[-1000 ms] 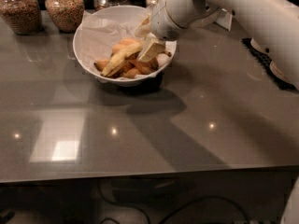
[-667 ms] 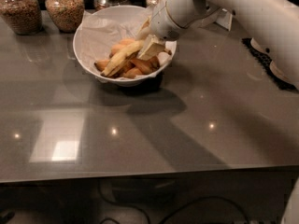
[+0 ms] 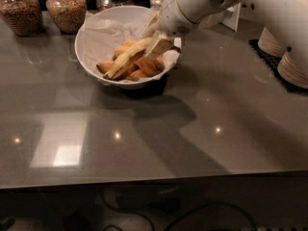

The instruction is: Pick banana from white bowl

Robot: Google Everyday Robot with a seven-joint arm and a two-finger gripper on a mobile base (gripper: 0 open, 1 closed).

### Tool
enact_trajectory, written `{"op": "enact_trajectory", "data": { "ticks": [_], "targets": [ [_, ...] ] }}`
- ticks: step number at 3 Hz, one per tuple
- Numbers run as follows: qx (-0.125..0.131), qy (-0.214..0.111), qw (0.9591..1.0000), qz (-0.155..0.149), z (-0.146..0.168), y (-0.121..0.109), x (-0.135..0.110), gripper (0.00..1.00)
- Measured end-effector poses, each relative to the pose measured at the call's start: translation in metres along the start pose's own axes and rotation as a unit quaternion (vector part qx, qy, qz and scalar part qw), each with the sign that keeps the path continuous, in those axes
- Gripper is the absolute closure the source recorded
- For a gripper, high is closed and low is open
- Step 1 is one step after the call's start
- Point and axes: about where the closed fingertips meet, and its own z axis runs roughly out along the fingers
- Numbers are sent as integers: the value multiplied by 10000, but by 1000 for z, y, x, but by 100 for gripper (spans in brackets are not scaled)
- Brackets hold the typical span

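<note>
Gripper (image 3: 158, 41) down inside white bowl (image 3: 91, 37) | set at the raised end of the banana (image 3: 126, 59), clear of the orange pieces (image 3: 147, 66) | closed

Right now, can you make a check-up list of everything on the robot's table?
Surface: grey shiny table, lamp glints on it.
Job's things: banana lies aslant in the white bowl, on crinkled paper.
Clutter: orange pieces beside the banana; filled jars behind; stacked paper bowls at right.
Grippers: gripper reaches into the bowl at the banana's upper end.
Cables: dark cables under the table.
Surroundings: dark, nothing seen.
</note>
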Motion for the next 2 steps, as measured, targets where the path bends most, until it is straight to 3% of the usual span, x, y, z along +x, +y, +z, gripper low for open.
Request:
{"op": "enact_trajectory", "data": {
  "ticks": [2],
  "targets": [
    [173, -379, 9987, 304, -58, 18, -13, 100]
  ]
}}
